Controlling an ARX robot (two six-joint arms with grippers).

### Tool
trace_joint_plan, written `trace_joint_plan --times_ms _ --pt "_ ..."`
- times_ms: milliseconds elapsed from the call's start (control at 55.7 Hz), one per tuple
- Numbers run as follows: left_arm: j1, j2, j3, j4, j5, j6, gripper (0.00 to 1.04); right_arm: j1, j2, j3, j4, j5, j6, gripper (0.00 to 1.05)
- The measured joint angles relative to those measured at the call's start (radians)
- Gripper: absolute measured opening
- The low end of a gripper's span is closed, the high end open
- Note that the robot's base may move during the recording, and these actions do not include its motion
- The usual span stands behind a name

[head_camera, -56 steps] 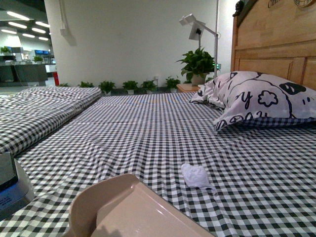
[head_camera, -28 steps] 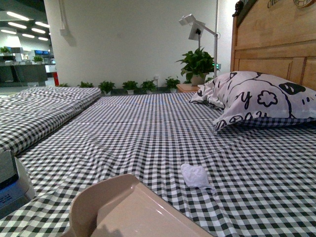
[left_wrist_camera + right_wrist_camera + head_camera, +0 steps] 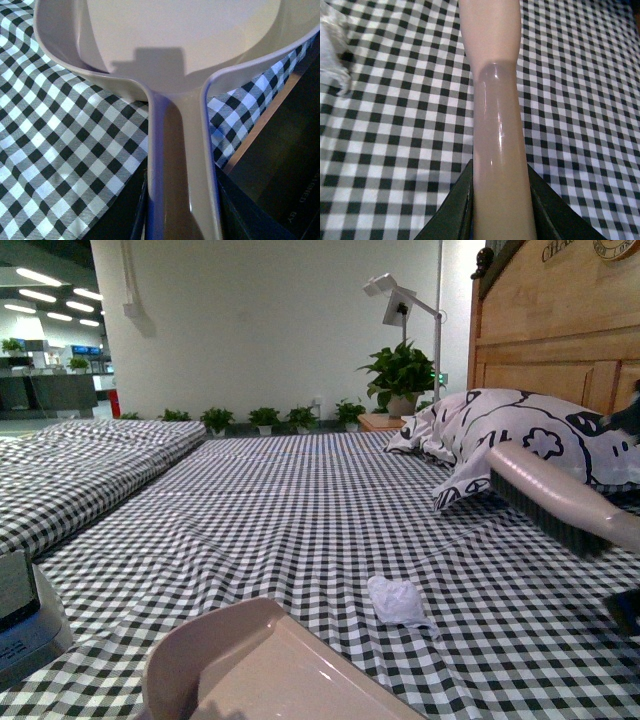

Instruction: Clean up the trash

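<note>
Entering from the right since half a second ago: hand brush (image 3: 555, 495), clamped in right gripper (image 3: 497, 210), held above the bed | tissue wad (image 3: 398, 601) lies just beyond dustpan (image 3: 250, 665), itself gripped by left gripper (image 3: 182, 210) | sweeping judged imminent.
</note>
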State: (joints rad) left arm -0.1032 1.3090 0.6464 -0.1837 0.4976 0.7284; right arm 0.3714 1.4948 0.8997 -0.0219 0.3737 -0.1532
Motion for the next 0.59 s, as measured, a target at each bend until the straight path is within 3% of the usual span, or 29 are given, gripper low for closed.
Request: trace_joint_plan --times_ms 592 --pt "0.000 0.000 0.000 0.000 0.000 0.000 0.28 -0.023 0.391 0.316 -0.060 -0.079 -0.051 0.21"
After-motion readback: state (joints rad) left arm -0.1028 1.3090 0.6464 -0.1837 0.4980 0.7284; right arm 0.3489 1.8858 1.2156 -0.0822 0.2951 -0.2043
